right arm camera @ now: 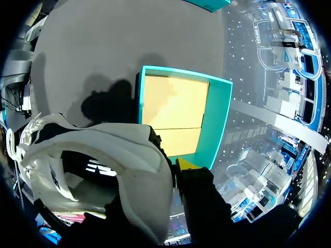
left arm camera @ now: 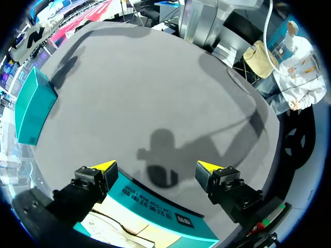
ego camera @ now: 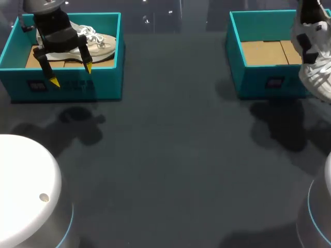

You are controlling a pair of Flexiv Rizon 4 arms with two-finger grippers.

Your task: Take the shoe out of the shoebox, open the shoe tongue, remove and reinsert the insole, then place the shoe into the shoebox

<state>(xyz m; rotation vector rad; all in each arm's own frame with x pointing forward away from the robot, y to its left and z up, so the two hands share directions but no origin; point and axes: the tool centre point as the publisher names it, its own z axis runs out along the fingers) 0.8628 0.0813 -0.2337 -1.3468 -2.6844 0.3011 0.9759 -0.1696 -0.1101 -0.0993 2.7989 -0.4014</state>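
- two shoes show, and neither shows whole: the white lace-up sneaker [ego camera: 316, 77] in the right gripper [right arm camera: 173, 170] is cut off by the head view's right edge, and the cream-white sneaker [ego camera: 101, 44] lying in the left-hand teal cardboard shoebox [ego camera: 67, 88] is partly covered by the left arm.
- only one yellow fingertip [right arm camera: 186, 164] of the right gripper can be seen in its wrist view, pressed against the outside of the white sneaker's collar. the other finger is hidden behind that wall, inside the shoe.
- the shoe hangs clear of the dark grey table [ego camera: 170, 155], so the fingers are clamped on its side wall.
- the inside of the held sneaker is dark, and the insole and tongue cannot be made out.
- the right arm comes in at the head view's right edge. its gripper is raised, and the sneaker is outside the right-hand teal cardboard shoebox [ego camera: 235, 51], just beside that box's right end.
- in the right wrist view this box [right arm camera: 217, 113] lies ahead of the gripper, its brown cardboard floor bare.
- the left arm enters from the head view's upper left corner. the left gripper [ego camera: 71, 75] hangs over the left-hand box with its fingers slanting down toward the near wall.
- its fingers are spread wide and grip nothing.
- in the left wrist view the left gripper [left arm camera: 156, 166] has its two tips above the printed near wall of that box [left arm camera: 155, 212], apart from it.
- the right-hand box [left arm camera: 33, 111] sits well away across the table.
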